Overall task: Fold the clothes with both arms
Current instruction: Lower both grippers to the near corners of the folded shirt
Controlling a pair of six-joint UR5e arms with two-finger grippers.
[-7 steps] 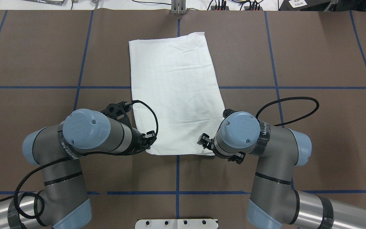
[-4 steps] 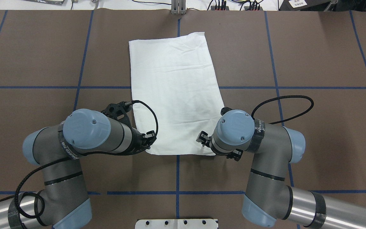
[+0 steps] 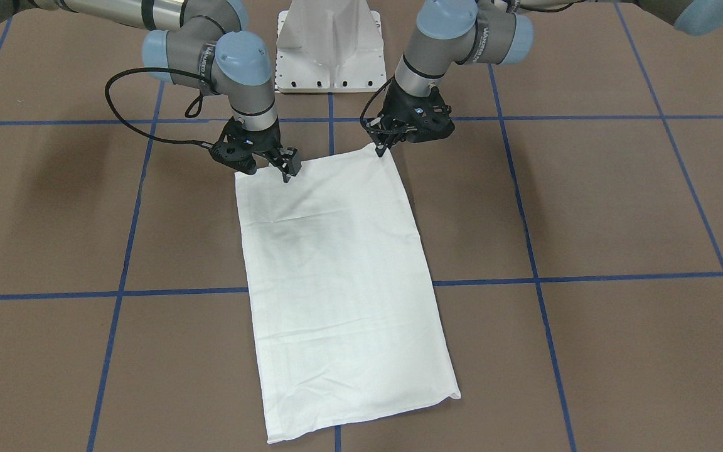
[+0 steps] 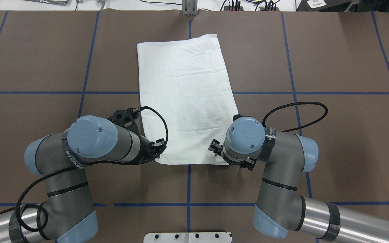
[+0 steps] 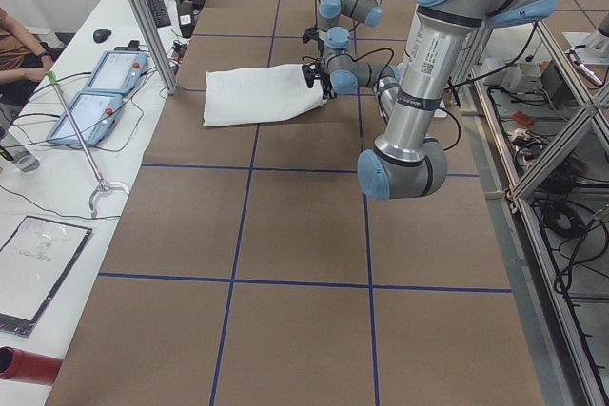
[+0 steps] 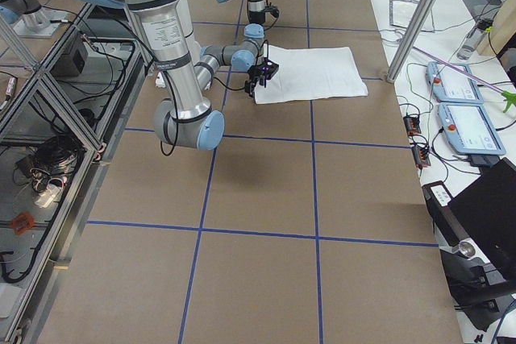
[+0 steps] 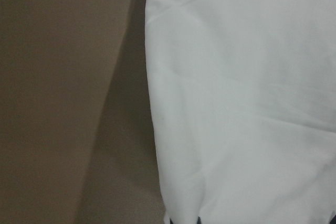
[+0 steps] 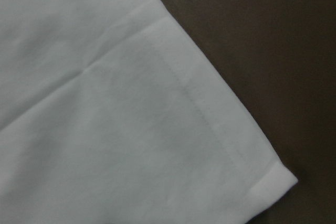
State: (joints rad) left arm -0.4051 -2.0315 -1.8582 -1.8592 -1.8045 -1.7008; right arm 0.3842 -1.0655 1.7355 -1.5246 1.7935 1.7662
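The left arm (image 4: 93,141) is lowered to the near left corner of the shirt (image 4: 184,98); its jaws are pinching the cloth. The shirt, folded to a long white rectangle, lies on the brown desk (image 4: 333,135) with its near left corner lifted, between both sets of jaws and stretching away beyond them. The jaws of the right arm (image 4: 248,138) are spread over the other near corner. If only the top layer is caught, or one corner is raised first, the fold is likely to be skewed. The cotton is thin, limp and faintly creased, with a stitched hem (image 8: 194,103).
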